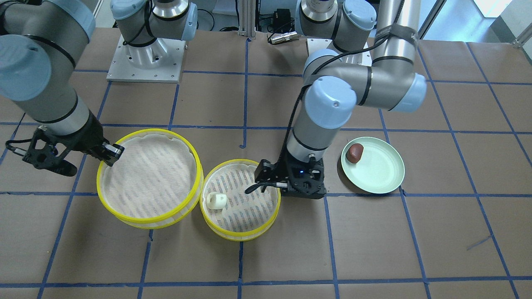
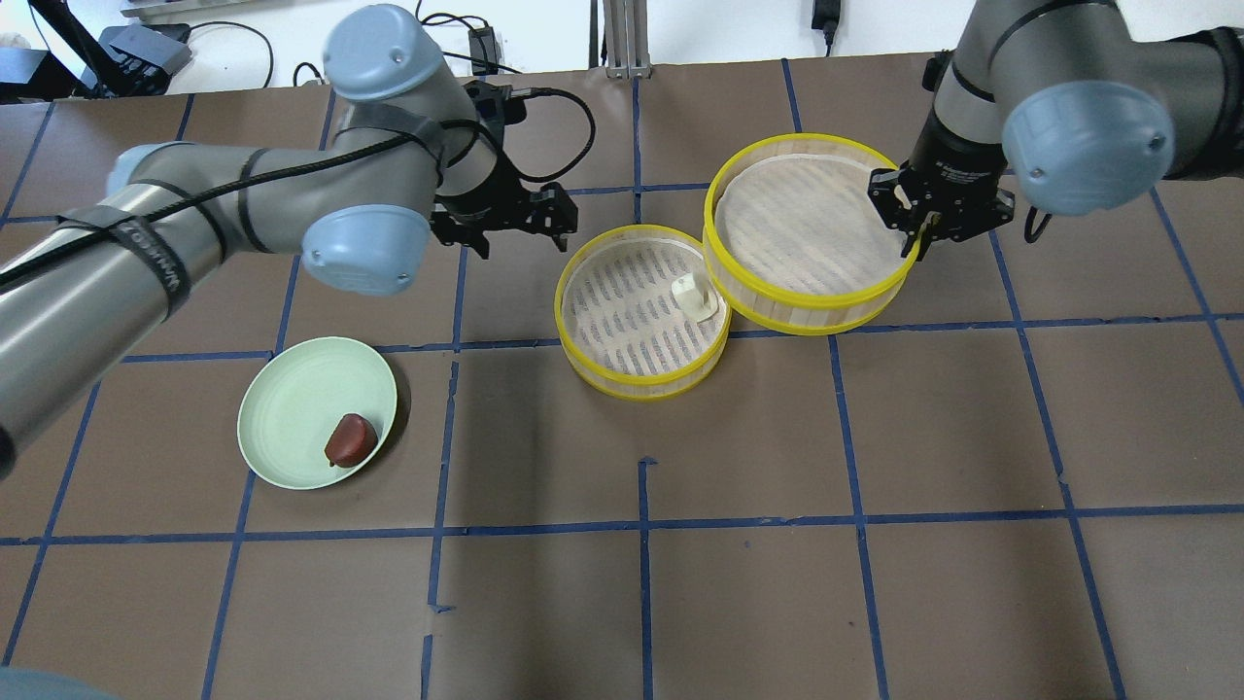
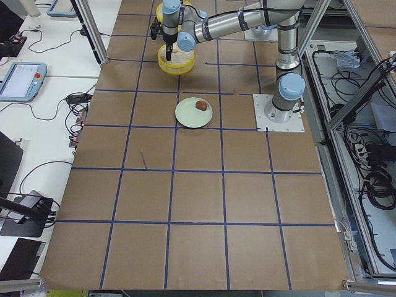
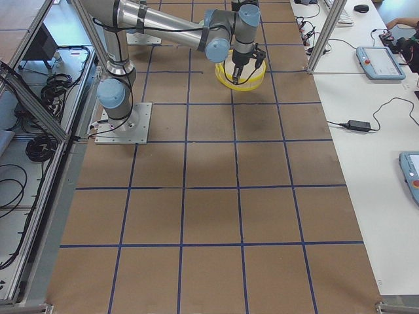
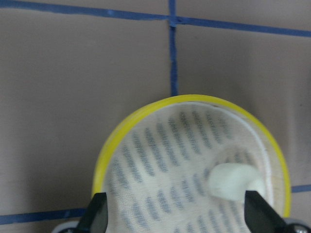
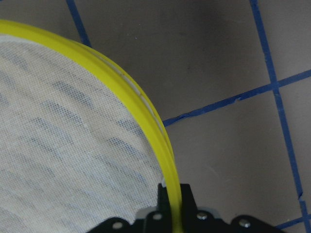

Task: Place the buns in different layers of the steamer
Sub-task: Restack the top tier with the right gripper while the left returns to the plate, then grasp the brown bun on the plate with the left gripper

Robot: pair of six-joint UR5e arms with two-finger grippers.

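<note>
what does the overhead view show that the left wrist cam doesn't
Only the overhead view: the brown bun on the green plate, and the right gripper clamped on the rim of the empty tray.
Only the left wrist view: a close look at the left gripper, its fingertips plainly wide apart.
Both: the second tray with the white bun lying on its liner near the rim.

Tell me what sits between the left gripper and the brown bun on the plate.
Only bare table crossed by blue tape, then the plate itself, from left gripper to brown bun; the overhead view shows it.
</note>
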